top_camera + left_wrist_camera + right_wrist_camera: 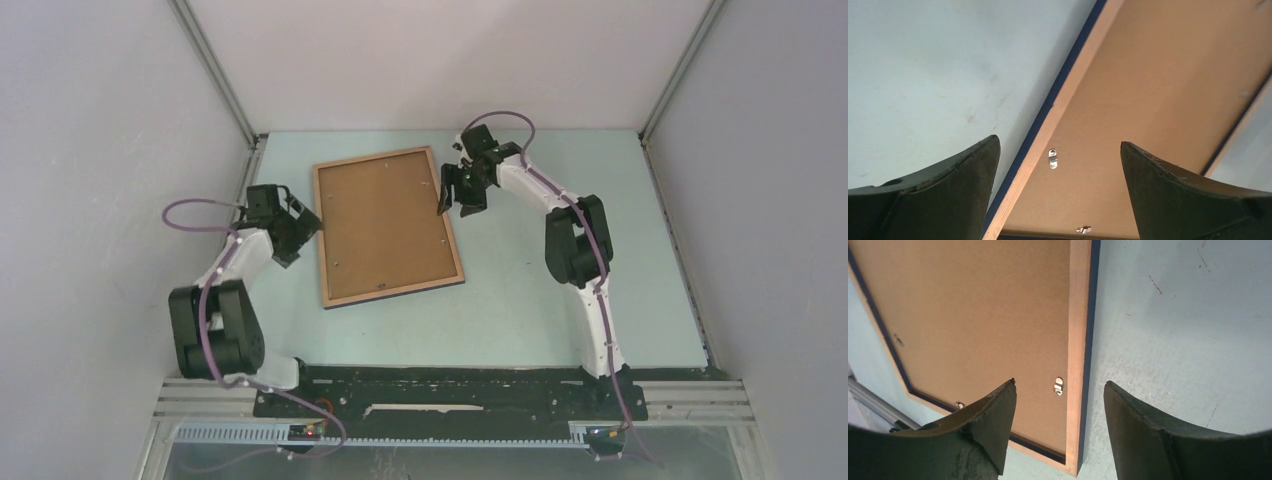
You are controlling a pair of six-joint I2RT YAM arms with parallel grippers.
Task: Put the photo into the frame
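Observation:
The frame (392,288) lies flat on the table, brown wood face up. The photo (385,222) sits inside it with its plain brown fibreboard back up; the beach print is hidden. My left gripper (305,228) is open and empty just above the frame's left rail (1058,125). It straddles that rail, with the photo's back (1158,100) on one side. My right gripper (452,192) is open and empty over the frame's right rail (1079,315), about midway along it. It is beside the photo's back (978,305). The navy face shows only as a thin edge.
Small metal turn clips (1052,159) (1058,386) lie on the photo's back beside the rails. The pale green table (530,290) is boxed in by white walls on three sides. A black base plate (450,390) runs along the near edge.

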